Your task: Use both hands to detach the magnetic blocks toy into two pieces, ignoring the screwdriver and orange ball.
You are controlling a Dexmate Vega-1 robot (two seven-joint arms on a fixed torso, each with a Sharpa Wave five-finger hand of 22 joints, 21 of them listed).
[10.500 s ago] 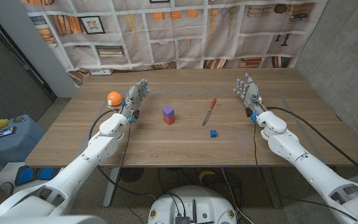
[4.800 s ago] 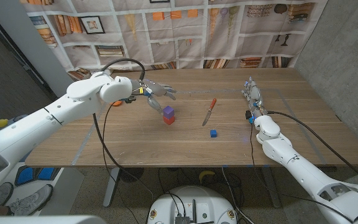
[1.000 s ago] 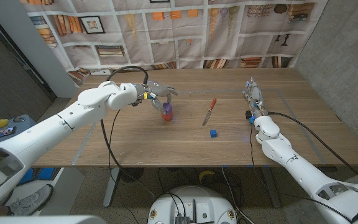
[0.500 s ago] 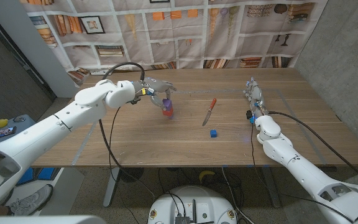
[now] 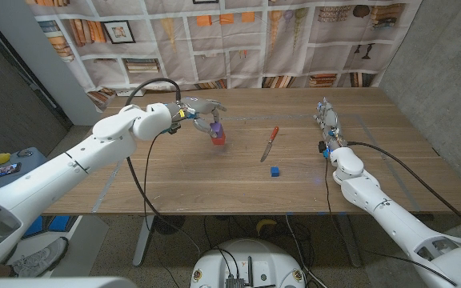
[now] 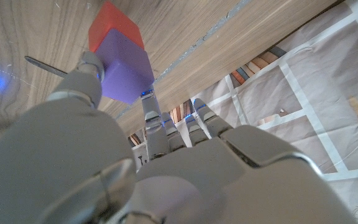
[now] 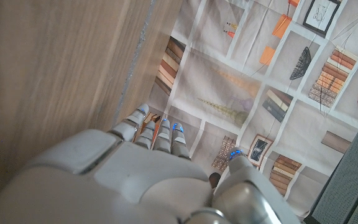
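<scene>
Nearest the robot, a small blue cube [image 5: 274, 171] lies alone on the wooden table [image 5: 214, 188], w/ a red-handled screwdriver [image 5: 270, 143] just beyond it; both sit where they were 10 s ago. Right hand [image 5: 324, 117] waits at the table's right side, well apart from everything, fingers fairly straight & together in the right wrist view [image 7: 151, 134], nothing in them; it hasn't moved for several sec. Further back, left hand [image 5: 200, 113] has come across from its start by the left edge & now pinches the magnetic toy: purple block stacked on red block [image 5: 217, 132]. Left wrist view shows a fingertip [image 6: 90, 65] pressed to the purple block's [image 6: 127, 65] side, other fingers spread behind it. Vs. 1 s ago the toy looks raised a bit & shifted toward the far side, so prob. just lifted off the wood, tho can't tell for sure whether the red end is clear of the table. Blocks are joined yet. Meaning: pickup looks done, but the split needs the 2nd hand, & right hand is nowhere near. Next I'd expect right arm to come in & take the red block.
</scene>
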